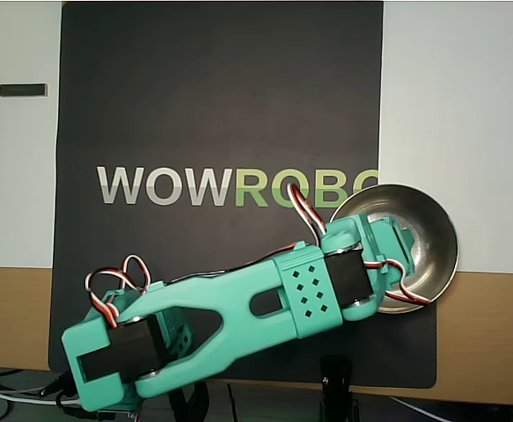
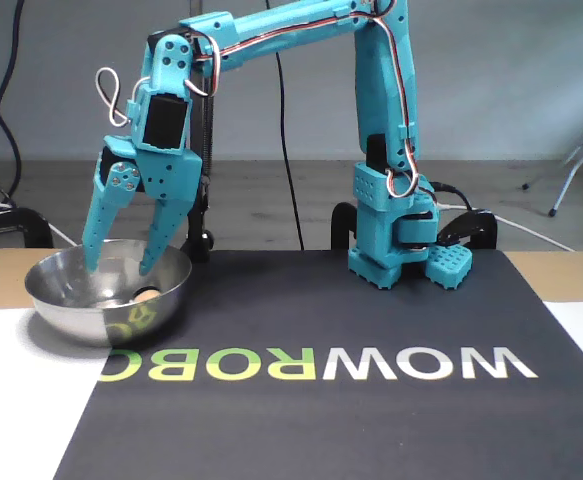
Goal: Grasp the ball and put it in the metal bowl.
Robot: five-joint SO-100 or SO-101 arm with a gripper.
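The metal bowl (image 2: pixel 76 312) (image 1: pixel 434 230) stands at the left of the mat in the fixed view and at the mat's right edge in the overhead view. The pale tan ball (image 2: pixel 145 295) lies inside it, low against the right wall in the fixed view; the arm hides it in the overhead view. My teal gripper (image 2: pixel 119 268) hangs open just over the bowl, its fingertips at rim height, with nothing between them. In the overhead view the gripper's head covers the bowl's left part and its fingertips are hidden.
A black mat (image 1: pixel 221 105) printed WOWROBO covers the table's middle. The arm's base (image 2: pixel 396 250) stands at the mat's far edge in the fixed view. A small dark stick (image 1: pixel 23 90) lies off the mat at top left in the overhead view. Cables run behind the table.
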